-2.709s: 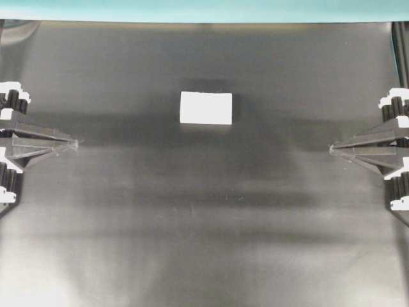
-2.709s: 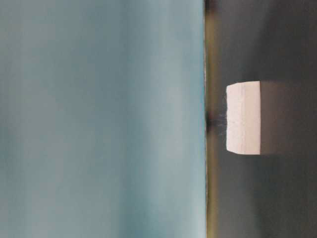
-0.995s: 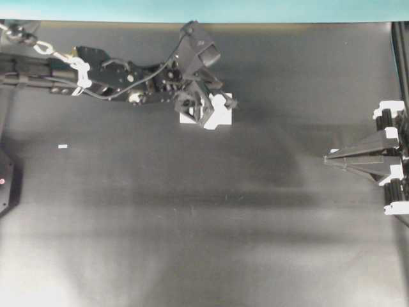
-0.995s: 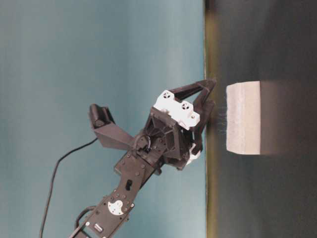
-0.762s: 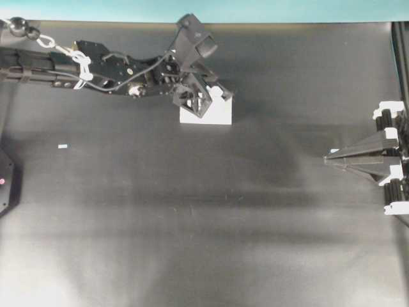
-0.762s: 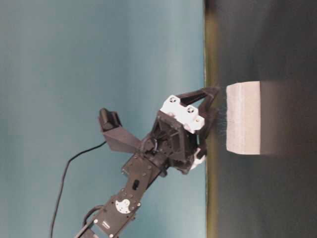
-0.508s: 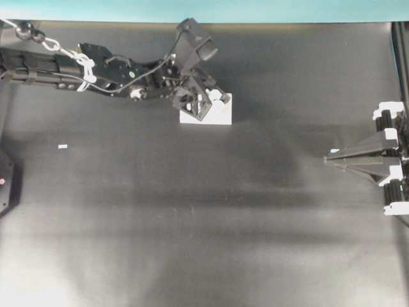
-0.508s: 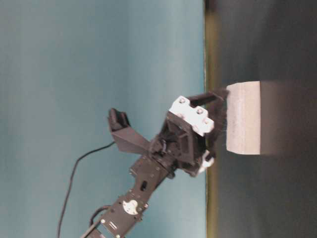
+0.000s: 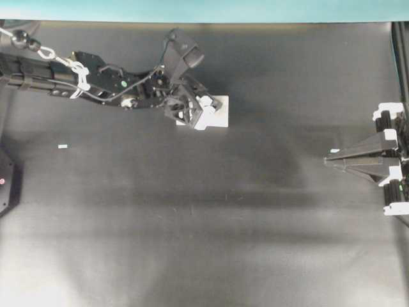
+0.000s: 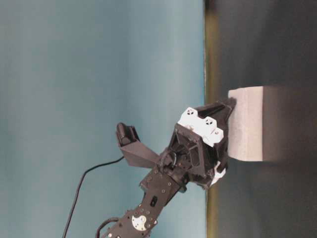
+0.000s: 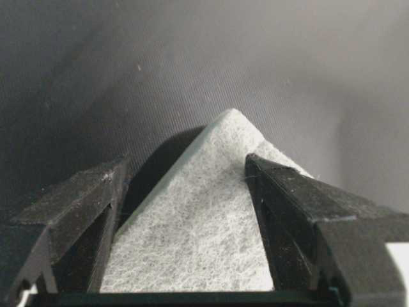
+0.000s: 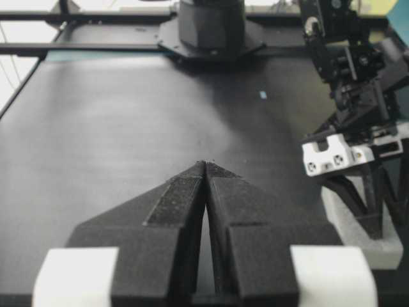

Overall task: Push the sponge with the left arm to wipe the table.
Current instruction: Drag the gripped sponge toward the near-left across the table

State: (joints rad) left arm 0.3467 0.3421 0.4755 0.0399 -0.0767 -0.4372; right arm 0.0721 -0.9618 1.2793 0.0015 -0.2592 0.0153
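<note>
White foam marks the sponge [image 9: 217, 114], which lies flat on the table [image 9: 204, 224] toward the far edge, roughly midway between the left and right edges. The left arm [image 9: 96, 80] reaches in from the far left corner, and the left gripper [image 9: 193, 110] sits down over the sponge's left part with its jaws spread wide, one finger on each side of a sponge corner in the wrist view [image 11: 204, 243]; they straddle it rather than squeeze it. The right gripper [image 9: 332, 160] rests near the right edge, well apart, its fingers pressed together on nothing. Judging by this, the step in hand is getting into position to grasp the sponge. The next move likely calls for a steady closing of the fingers against the foam, so that the block is held rather than tipping or slipping out between the open jaws.
</note>
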